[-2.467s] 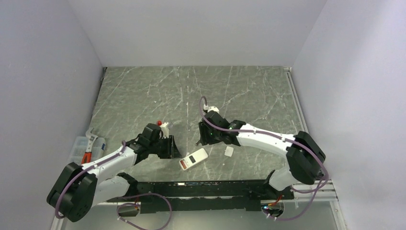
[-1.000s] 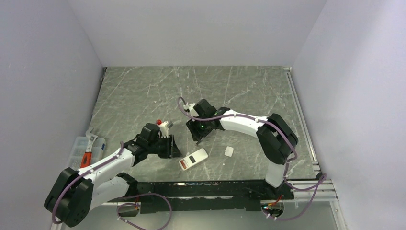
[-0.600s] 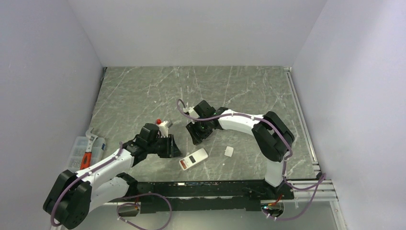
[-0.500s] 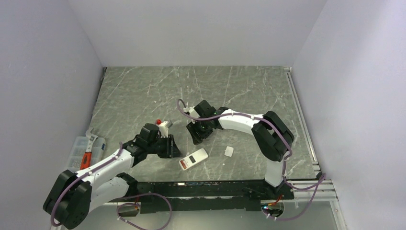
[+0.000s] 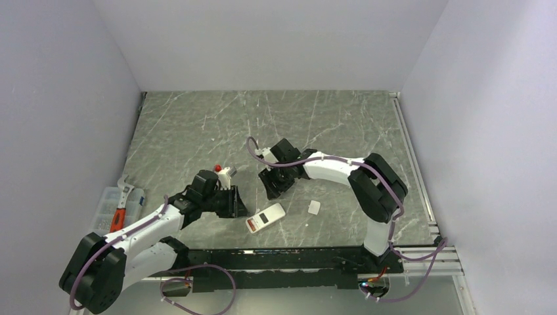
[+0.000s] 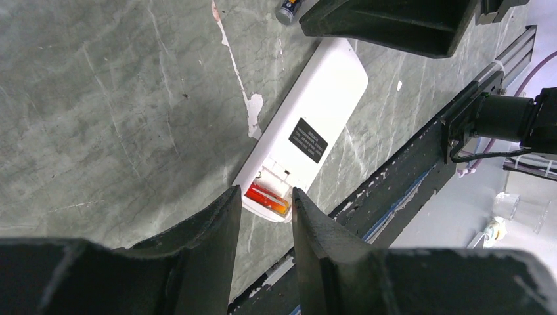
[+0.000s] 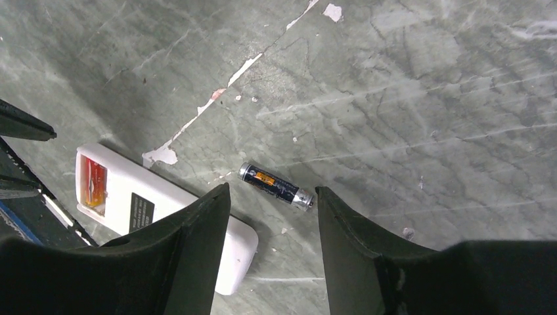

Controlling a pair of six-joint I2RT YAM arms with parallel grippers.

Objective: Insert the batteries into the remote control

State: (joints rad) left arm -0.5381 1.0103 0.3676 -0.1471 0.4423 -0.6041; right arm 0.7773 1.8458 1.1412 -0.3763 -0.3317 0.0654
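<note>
Since someone will ask about writing: the remote control (image 6: pixel 314 111) has a dark rectangular label (image 6: pixel 309 140) on its white back with pale print, but it's way too small to read in either wrist view. Same deal with the battery (image 7: pixel 276 186): orange patch on a dark body, silver end cap, no legible brand.

The remote is lying back-up on the marble-look table (image 5: pixel 197 131) near the front edge, between the two arms. Its compartment end (image 6: pixel 267 200) is uncovered and shows red-orange inside. The battery lies flat on the table close to the remote's other end, not touching it as far as I can tell.

Left gripper (image 6: pixel 265 193) has its fingers a little apart with nothing between them, framing that uncovered end from above. Right gripper (image 7: pixel 272 191) is spread wider and isn't gripping anything either. It hovers over the battery, which shows in the gap. A small white square piece (image 5: pixel 314 207) sits off to the right of the remote.
</note>
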